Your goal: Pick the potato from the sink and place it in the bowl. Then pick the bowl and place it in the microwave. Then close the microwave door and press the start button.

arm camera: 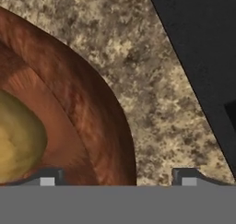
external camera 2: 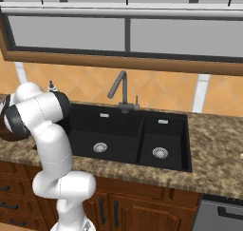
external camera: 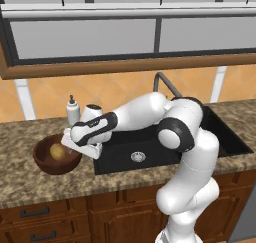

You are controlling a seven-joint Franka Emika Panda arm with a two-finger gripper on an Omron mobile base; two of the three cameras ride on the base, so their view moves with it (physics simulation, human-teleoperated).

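The gripper point(arm camera: 118, 177) stood with its two dark fingertips set wide apart at the bottom of the hand view, one tip over the inside of the bowl point(arm camera: 87, 103) and the other over the speckled counter point(arm camera: 152, 80), so that the bowl's rim wall ran between them; nothing was yet pinched, though the spread jaws straddled that rim as if for a grasp. In the left base view the gripper point(external camera: 70, 146) sat at the middle left of the frame, touching or just beside the near right edge of the bowl point(external camera: 46, 163). The potato point(external camera: 58, 151) lay inside the bowl, a yellowish lump against the reddish-brown wall, and it also showed at the lower left of the hand view as the potato point(arm camera: 18, 140). Just behind the hand stood a white soap bottle point(external camera: 73, 110) on the counter. The sink point(external camera: 150, 147) stretched right of the hand across the middle of the frame, its black basin holding only a steel drain, with the faucet point(external camera 2: 119, 90) rising behind it in the right base view. By this showing the first step looked finished, since the potato was out of the sink and in the bowl. What seemed in hand was the taking up of the bowl by its rim. Carrying it to the microwave, shutting the door and pressing start all appeared to remain
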